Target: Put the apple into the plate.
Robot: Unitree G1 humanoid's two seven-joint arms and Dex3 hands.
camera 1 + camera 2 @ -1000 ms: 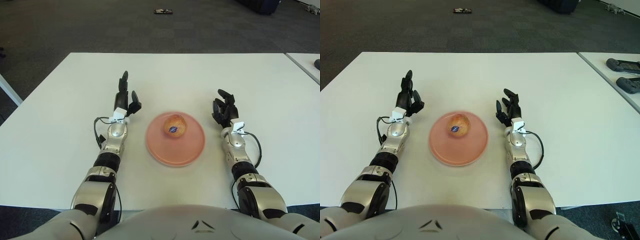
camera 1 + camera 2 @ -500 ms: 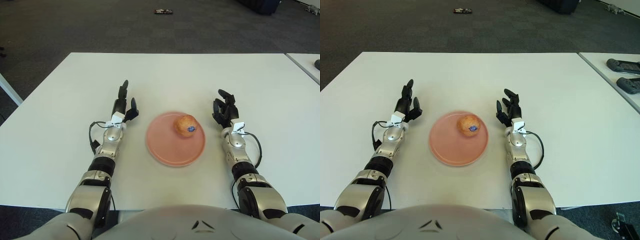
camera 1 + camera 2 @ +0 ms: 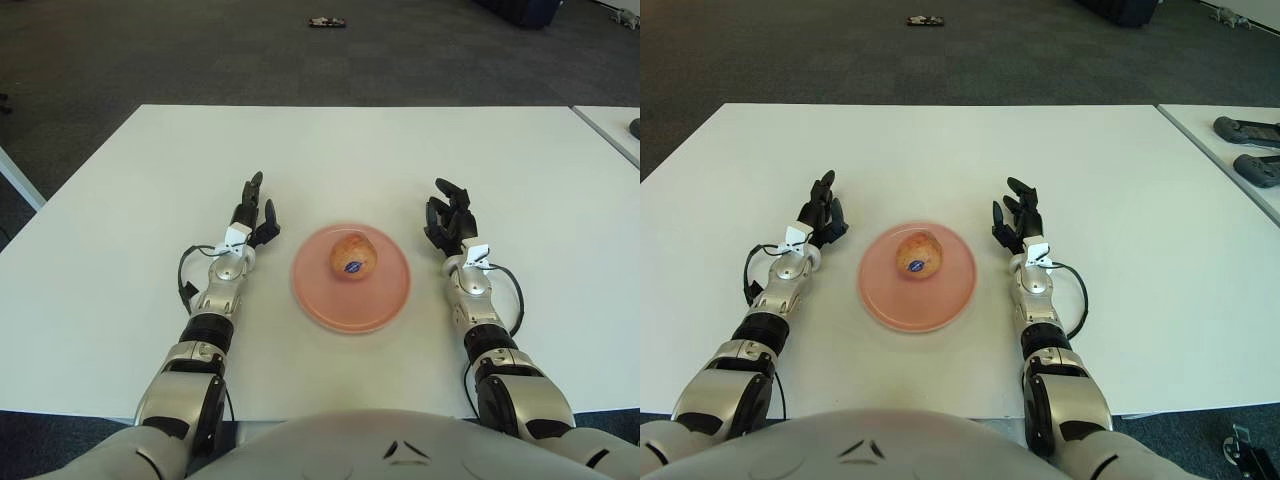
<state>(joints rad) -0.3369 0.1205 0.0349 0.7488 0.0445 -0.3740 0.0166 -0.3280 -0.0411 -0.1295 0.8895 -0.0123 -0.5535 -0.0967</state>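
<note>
We find the apple point(image 3: 352, 253) lying inside the plate point(image 3: 322, 299), slightly behind its centre, with the left hand point(image 3: 250, 212) just left of the plate and the right hand point(image 3: 448, 222) just right of it, both with fingers spread, holding nothing, and about equally near the apple.

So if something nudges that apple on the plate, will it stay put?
Probably not: the apple is round, sitting loose on a shallow pink plate, so it would likely roll. Neither robot hand holds it. It looks firm, unlikely to squash.
</note>
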